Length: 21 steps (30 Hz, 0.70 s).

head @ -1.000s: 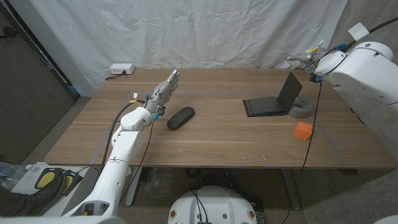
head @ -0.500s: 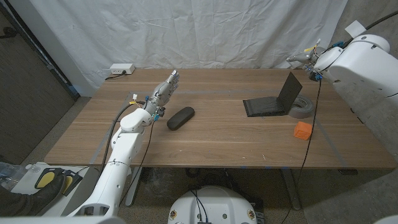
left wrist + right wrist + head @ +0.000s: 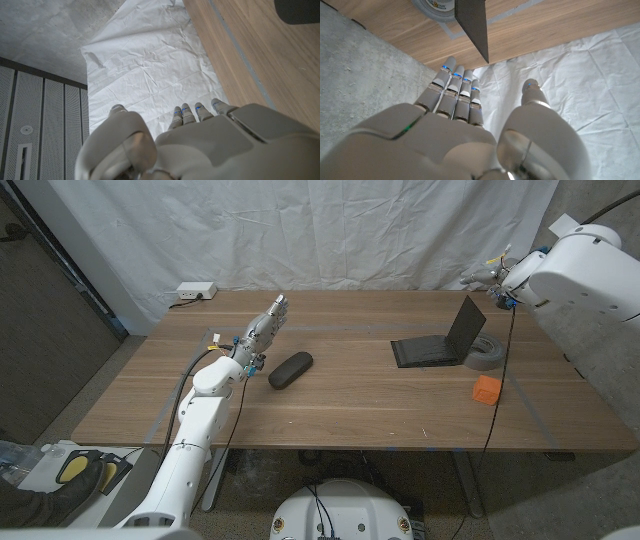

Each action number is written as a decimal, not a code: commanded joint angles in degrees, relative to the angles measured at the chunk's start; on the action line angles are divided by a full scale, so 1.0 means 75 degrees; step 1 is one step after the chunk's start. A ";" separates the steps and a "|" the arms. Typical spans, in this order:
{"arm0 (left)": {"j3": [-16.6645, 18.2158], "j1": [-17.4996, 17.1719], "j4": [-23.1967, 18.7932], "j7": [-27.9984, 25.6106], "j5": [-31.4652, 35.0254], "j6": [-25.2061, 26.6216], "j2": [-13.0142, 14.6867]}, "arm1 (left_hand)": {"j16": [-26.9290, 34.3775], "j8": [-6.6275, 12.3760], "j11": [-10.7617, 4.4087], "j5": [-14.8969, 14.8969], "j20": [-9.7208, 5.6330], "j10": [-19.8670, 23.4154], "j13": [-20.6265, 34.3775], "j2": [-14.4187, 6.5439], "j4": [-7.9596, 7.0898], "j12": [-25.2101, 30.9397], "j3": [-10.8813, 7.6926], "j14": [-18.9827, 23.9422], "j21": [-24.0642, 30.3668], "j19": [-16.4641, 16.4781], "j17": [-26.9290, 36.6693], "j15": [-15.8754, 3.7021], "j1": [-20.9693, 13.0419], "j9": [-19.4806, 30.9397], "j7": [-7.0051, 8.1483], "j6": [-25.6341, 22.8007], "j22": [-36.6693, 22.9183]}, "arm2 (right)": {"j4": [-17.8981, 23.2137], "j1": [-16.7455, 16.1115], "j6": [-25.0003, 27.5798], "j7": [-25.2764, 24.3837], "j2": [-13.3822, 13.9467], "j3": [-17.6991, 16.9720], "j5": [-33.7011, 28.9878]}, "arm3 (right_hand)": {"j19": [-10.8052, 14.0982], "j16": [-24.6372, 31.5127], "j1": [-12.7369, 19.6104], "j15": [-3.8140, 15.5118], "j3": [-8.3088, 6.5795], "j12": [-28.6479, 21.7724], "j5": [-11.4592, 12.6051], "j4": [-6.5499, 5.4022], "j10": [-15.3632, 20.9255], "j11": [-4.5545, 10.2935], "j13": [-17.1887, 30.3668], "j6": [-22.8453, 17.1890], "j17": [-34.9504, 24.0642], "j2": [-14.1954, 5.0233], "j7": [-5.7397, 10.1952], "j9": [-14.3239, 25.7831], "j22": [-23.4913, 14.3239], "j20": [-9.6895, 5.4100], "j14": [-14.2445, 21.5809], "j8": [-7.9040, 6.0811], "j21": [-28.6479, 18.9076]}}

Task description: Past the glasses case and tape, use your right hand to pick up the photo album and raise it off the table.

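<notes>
The photo album (image 3: 443, 340) stands propped open on the table (image 3: 350, 400), beside the tape (image 3: 487, 352), below and apart from the right hand (image 3: 487, 274). That hand hangs in the air, fingers (image 3: 454, 90) straight, holding nothing. The left hand (image 3: 262, 328), fingers extended, hovers near the glasses case (image 3: 290, 369).

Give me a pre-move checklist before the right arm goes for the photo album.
1. Right robot hand empty, fingers apart: ok.
2. Photo album stands open on the table, not yet touched: ok.
3. Tape sits right behind the album, close to the grasp side: not ok.
4. Glasses case far from the album: ok.
5. Left robot hand open, well away from the album: ok.
6. Orange block clear of the album: ok.
</notes>
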<state>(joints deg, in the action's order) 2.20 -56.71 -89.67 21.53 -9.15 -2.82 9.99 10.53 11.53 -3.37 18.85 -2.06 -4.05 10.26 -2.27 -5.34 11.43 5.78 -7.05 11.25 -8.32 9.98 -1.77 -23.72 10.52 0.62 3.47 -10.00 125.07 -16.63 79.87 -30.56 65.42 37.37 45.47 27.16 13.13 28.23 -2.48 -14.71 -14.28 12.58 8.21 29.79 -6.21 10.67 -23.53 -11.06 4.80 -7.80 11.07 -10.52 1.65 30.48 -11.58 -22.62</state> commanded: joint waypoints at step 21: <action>0.0093 -0.0105 -0.0064 0.0038 -0.0062 -0.0055 0.0008 | -0.0009 -0.0035 -0.0017 0.0006 -0.0429 -0.0066 0.0040 -0.0046 0.0002 -0.0023 0.0104 -0.0087 -0.0006 -0.0072 0.0035 0.0063 -0.0112 0.0037 -0.0051 0.0025 -0.0034 | -0.0977 0.1567 0.0016 -0.0315 -0.0078 0.1833 0.0923 | -0.0003 -0.0057 0.0295 -0.0027 -0.0078 0.0093 0.0116 0.0082 -0.0159 -0.0055 0.0032 0.0143 -0.0028 -0.0047 0.0074 0.0021 -0.0047 0.0037 -0.0024 0.0038 0.0080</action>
<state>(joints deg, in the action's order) 2.33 -57.05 -89.74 21.69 -9.18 -2.57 10.07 10.53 11.53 -3.37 18.85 -2.05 -4.05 10.26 -2.58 -5.43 11.43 6.17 -7.36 11.26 -8.32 9.98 -1.47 -24.02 10.52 0.62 3.47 -10.00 119.74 -7.11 79.97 -32.69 65.25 48.35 51.00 27.17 12.70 29.61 -2.47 -15.13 -13.74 13.03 8.62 28.83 -6.55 10.80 -22.69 -11.06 4.50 -7.39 11.06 -10.81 1.65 30.49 -11.58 -22.23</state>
